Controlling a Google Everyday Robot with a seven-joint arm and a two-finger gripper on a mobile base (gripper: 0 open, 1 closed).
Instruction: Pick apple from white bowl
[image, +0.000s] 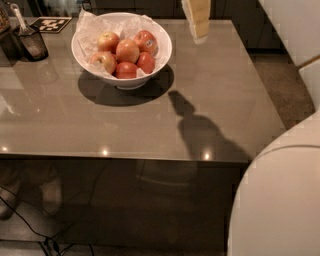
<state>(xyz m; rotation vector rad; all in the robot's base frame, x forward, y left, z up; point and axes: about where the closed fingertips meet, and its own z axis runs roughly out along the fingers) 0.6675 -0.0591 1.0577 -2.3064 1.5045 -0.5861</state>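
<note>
The white bowl (160, 60) stands at the back left of the grey table and is lined with crinkled white paper. Several apples lie in it. The apple (127, 50), pale yellow-orange with a pink-red blush, sits on top in the middle. A redder apple with a white sticker (146, 41) lies to its right, and smaller deep-red apples (125, 70) lie in front. My gripper (197, 21) hangs at the top edge of the view, above the table and to the right of the bowl, apart from it. Its shadow (182, 106) falls on the table in front of the bowl.
The grey table (225, 100) has its front edge near mid-frame and its right edge by the floor. A dark holder with a utensil (31, 41) and a black-and-white tag (51, 24) sit at the back left. My white arm body (280, 200) fills the lower right.
</note>
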